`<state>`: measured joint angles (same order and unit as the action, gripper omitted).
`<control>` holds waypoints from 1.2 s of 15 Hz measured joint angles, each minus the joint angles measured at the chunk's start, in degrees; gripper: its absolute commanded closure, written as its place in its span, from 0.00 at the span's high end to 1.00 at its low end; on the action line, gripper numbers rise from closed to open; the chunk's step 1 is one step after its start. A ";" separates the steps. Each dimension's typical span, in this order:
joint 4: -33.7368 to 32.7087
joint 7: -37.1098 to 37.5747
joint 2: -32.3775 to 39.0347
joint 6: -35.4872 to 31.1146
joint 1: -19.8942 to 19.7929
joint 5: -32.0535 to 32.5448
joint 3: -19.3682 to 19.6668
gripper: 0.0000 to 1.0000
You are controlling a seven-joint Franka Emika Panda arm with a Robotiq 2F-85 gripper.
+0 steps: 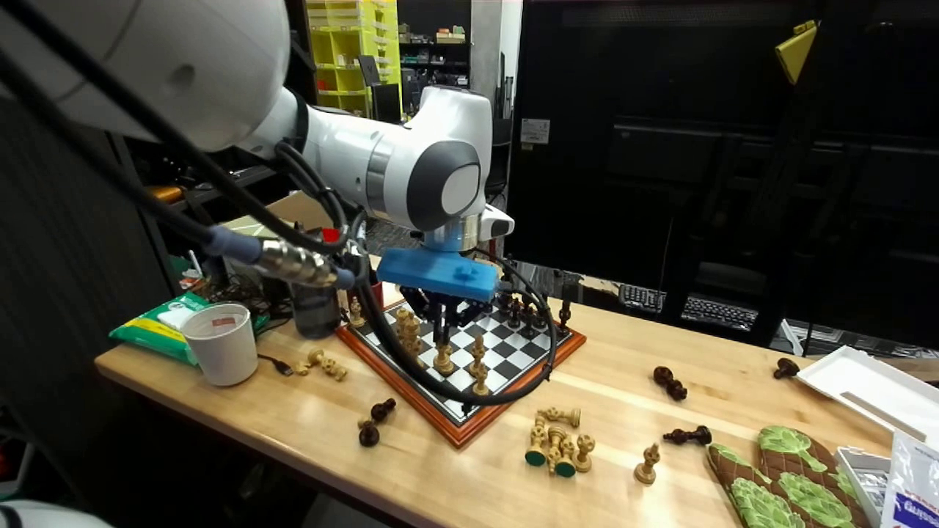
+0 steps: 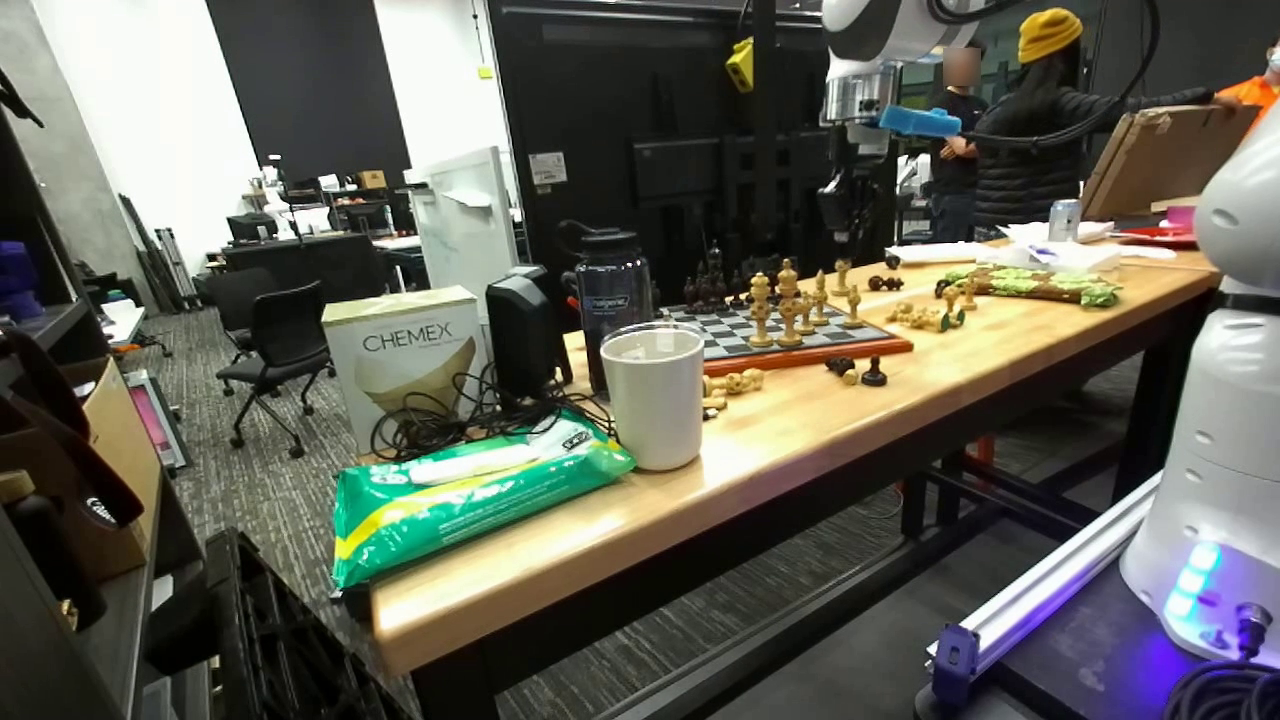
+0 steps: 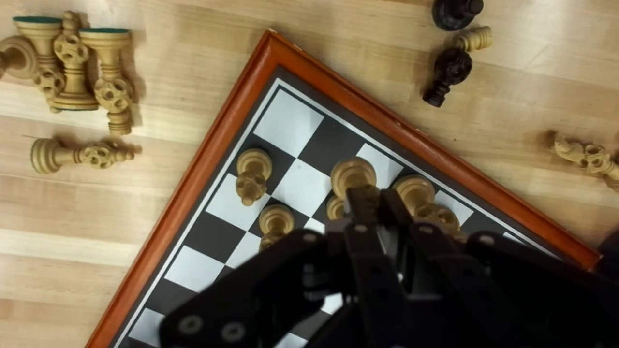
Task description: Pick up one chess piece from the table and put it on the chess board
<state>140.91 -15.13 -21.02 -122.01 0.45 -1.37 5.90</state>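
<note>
My gripper (image 3: 375,198) is shut on a light wooden chess piece (image 3: 352,175), its head between the fingertips and its round base pointing down. In both exterior views the gripper (image 1: 442,330) (image 2: 841,230) has this piece (image 1: 443,361) (image 2: 842,276) right under its fingertips. It hangs over the chess board (image 3: 186,188), seemingly a little above the squares. The board's frame also shows in an exterior view (image 1: 469,433). Other light pieces (image 3: 254,166) stand on the squares close around it, one partly hidden by the left finger. The table (image 1: 616,411) lies around the board.
Light pieces (image 1: 556,446) lie on the table beside the board corner, and dark pieces (image 1: 378,422) along its side. Dark pieces (image 1: 524,315) stand at the board's far end. A white cup (image 2: 653,400), a black bottle (image 2: 612,290) and a patterned mitt (image 1: 792,477) are on the table.
</note>
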 measured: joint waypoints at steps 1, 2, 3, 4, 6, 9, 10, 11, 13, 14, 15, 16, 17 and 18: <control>-0.03 -0.39 0.89 -0.84 0.00 0.00 0.00 0.03; -0.06 -0.74 1.82 -1.76 0.00 0.00 0.00 0.03; -0.13 -1.19 2.74 -2.59 0.00 -0.01 0.01 0.03; -0.23 -1.53 3.67 -3.37 0.00 -0.06 0.01 0.03; -0.61 -2.34 5.36 -4.68 -0.01 -0.29 0.02 0.03; -1.43 -3.28 7.53 -6.17 -0.05 -0.40 0.03 0.03; -1.78 -3.62 8.15 -6.37 -0.06 -0.41 0.04 0.03; -2.16 -3.87 8.74 -6.47 -0.07 -0.40 0.06 0.03; -2.77 -4.50 9.81 -6.59 -0.15 -0.41 0.14 0.03; -3.03 -4.78 10.30 -6.60 -0.24 -0.41 0.17 0.03; -3.21 -5.01 10.77 -6.60 -0.35 -0.40 0.22 0.03; -3.38 -5.28 11.20 -6.61 -0.45 -0.41 0.29 0.03; -3.54 -5.61 11.59 -6.62 -0.60 -0.41 0.34 0.03; -3.69 -5.86 11.93 -6.64 -0.71 -0.41 0.38 0.03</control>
<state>137.22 -20.98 -9.09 -128.65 -0.26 -1.77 6.29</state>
